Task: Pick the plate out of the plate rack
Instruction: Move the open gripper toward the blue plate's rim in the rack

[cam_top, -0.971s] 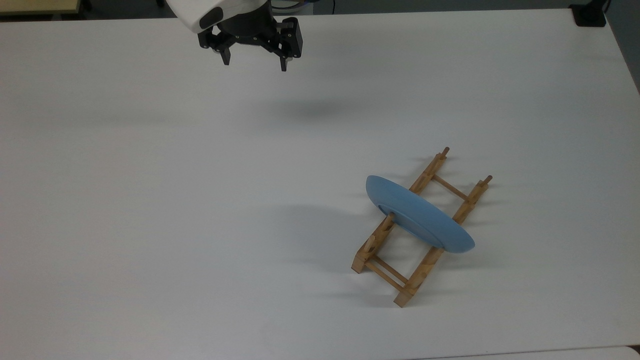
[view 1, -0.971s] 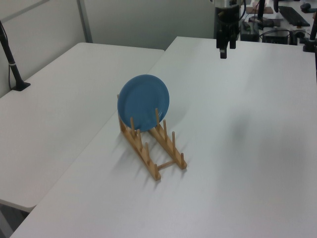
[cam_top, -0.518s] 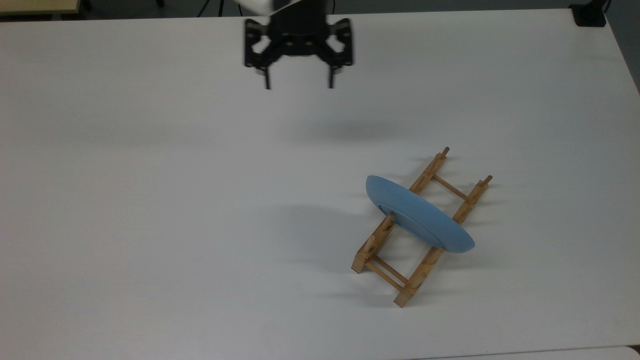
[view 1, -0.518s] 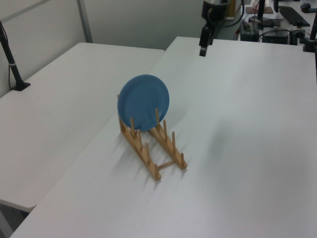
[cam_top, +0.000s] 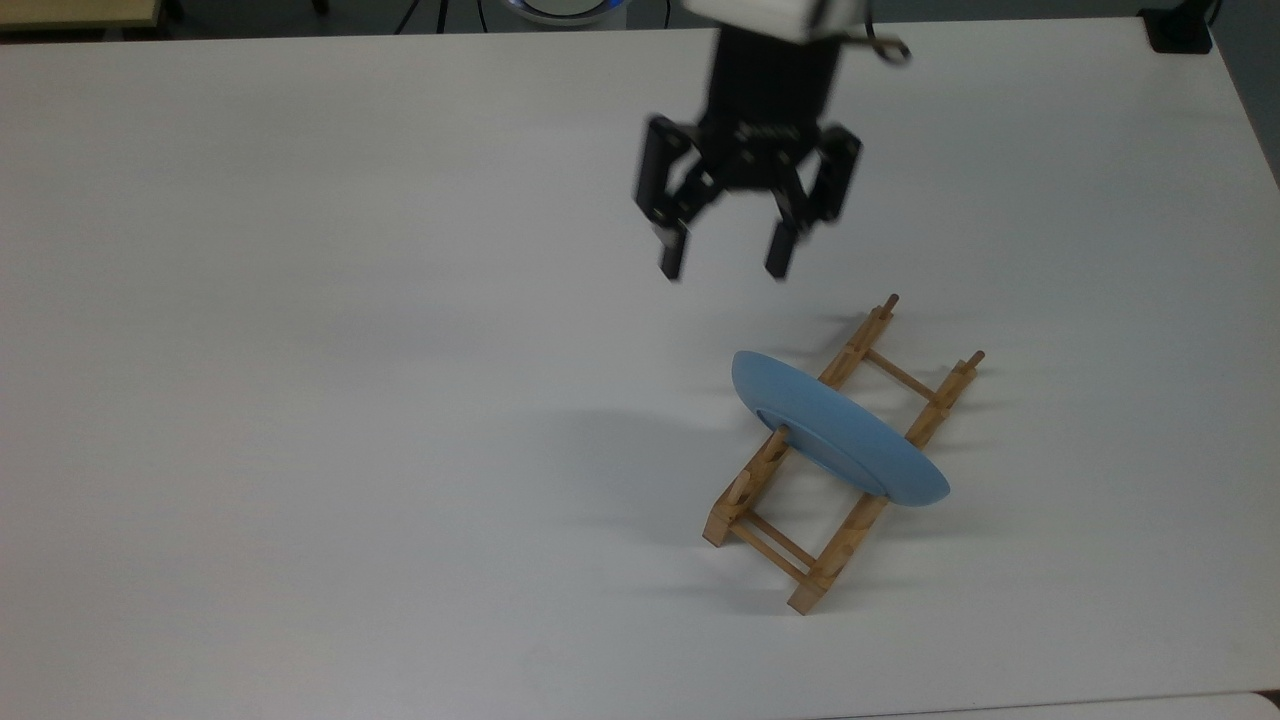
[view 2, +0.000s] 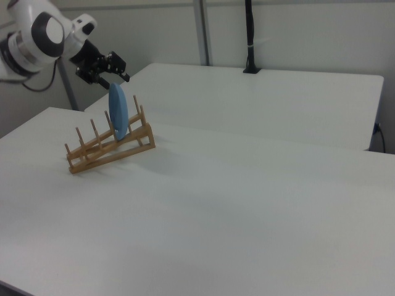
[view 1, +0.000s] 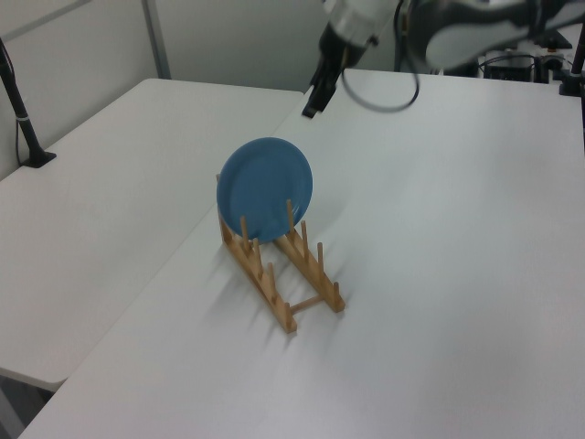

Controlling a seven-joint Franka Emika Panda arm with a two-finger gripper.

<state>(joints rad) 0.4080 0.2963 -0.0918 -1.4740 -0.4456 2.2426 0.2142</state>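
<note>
Gripper (cam_top: 722, 262) up over the tabletop (cam_top: 300, 400), its 2 fingers spread and empty: line them across the plate (cam_top: 838, 432) rim, straddling it above the plate rack (cam_top: 835, 555).

The plate (cam_top: 838, 430) stood on edge in the plate rack (cam_top: 830, 460) on the table (cam_top: 300, 400), my gripper (cam_top: 725, 260) hanging above it, apart.

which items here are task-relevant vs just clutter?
Job: plate, rack, tool, open above the table.
Clutter: black post on the far table; dark gear behind the arm.
</note>
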